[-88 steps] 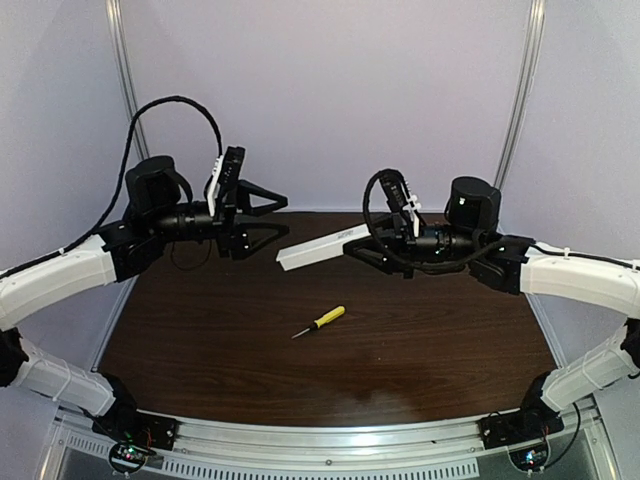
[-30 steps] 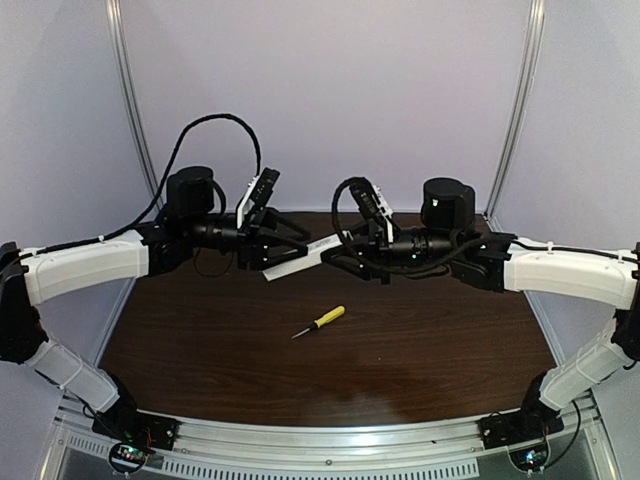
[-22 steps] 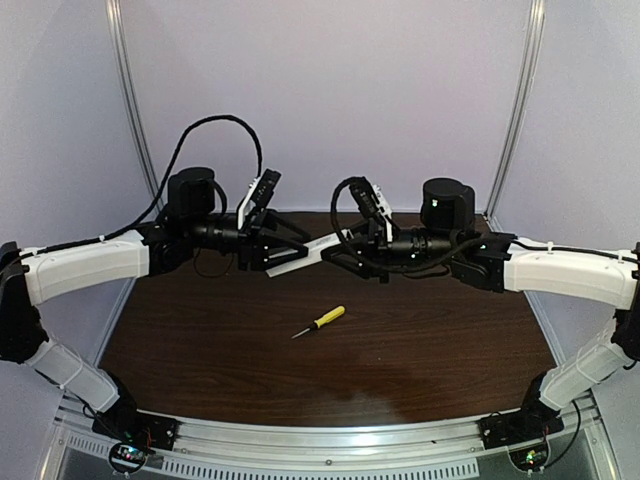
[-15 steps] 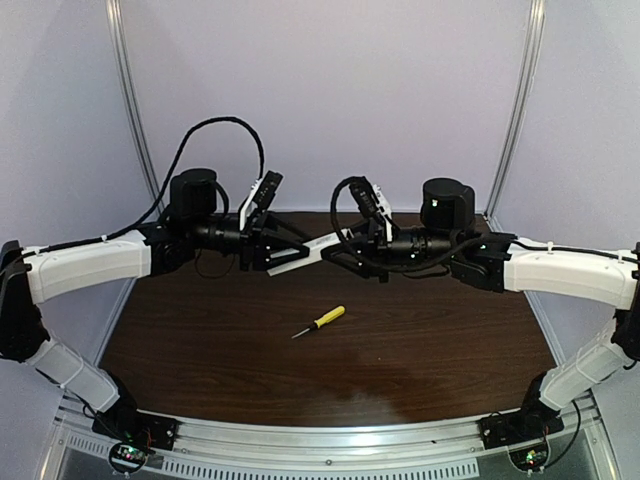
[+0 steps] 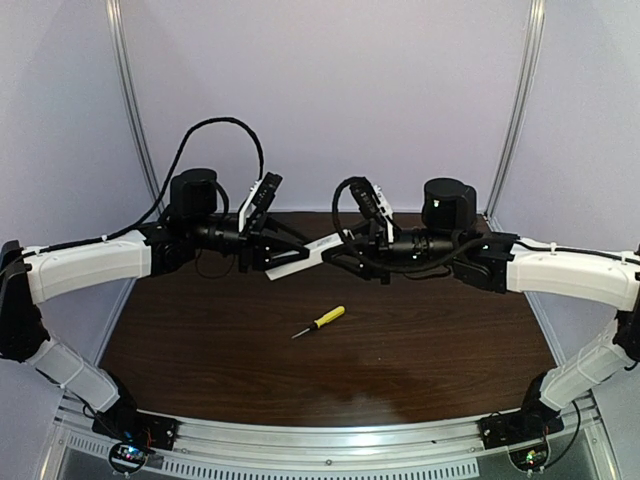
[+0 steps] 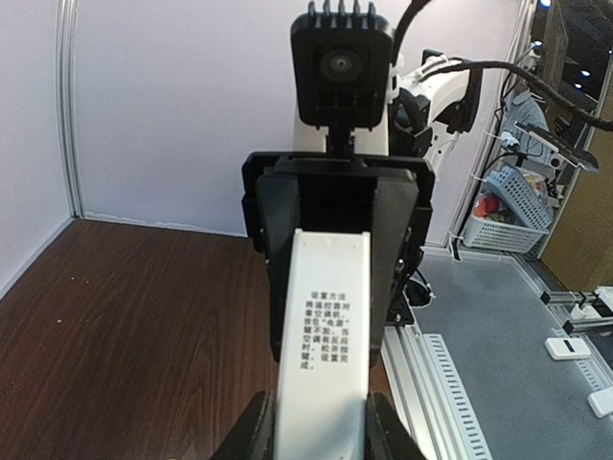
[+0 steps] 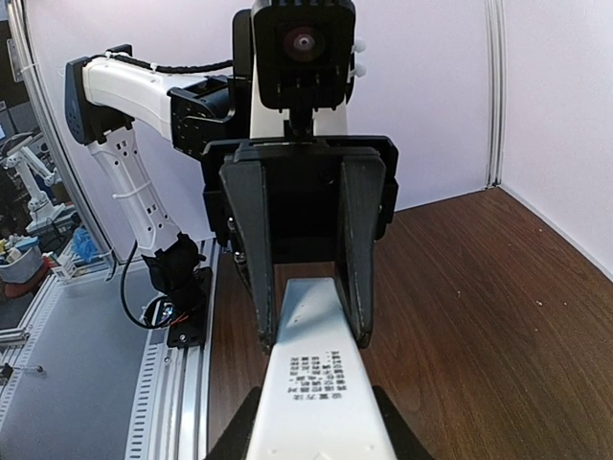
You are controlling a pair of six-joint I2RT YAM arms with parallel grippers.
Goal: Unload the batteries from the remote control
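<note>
We see both arms stretched level, meeting at centre frame in the top view. The left gripper (image 6: 319, 431) and right gripper (image 7: 316, 426) each clamp one end of the remote control (image 5: 322, 244) (held above the table (image 5: 400, 340)).

High rear overview, close wrist views facing, sharing remote control (image 6: 321, 335)

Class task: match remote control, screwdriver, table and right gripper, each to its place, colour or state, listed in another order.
1 remote control
2 screwdriver
3 table
4 right gripper

a dark brown wood
b jaws closed on the remote's end
c lying flat, untouched
d held up in the air, level between both arms

Pairs: 1-d, 2-c, 3-a, 4-b
</note>
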